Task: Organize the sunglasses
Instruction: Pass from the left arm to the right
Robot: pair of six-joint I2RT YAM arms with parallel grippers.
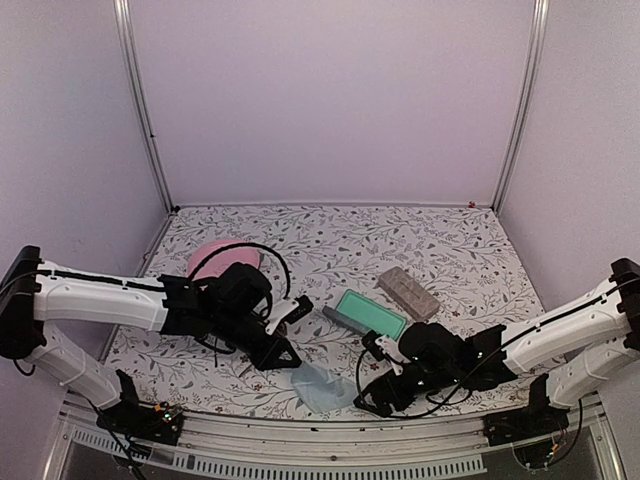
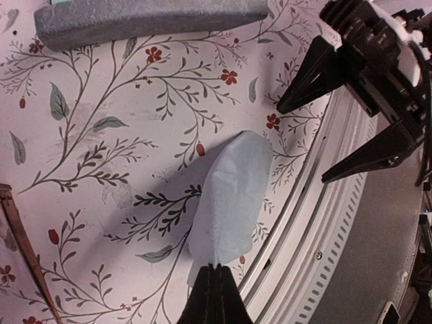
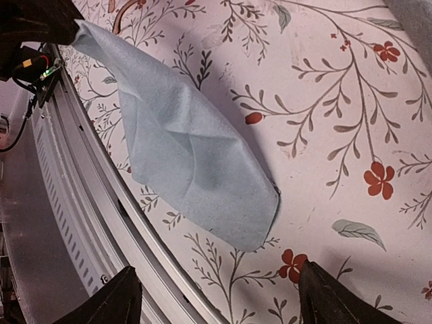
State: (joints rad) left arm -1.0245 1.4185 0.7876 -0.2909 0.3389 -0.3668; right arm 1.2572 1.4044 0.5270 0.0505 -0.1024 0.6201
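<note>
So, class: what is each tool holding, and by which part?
The left tool pinches the cloth by one tapered end, apparently a corner. The right tool stands open near the cloth's other end and holds nothing.

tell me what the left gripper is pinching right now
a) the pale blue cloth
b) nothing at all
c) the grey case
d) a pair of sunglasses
a: in the left wrist view the left gripper has its fingers shut on a corner of the pale blue cloth, while the grey case lies apart from it on the table.
</note>
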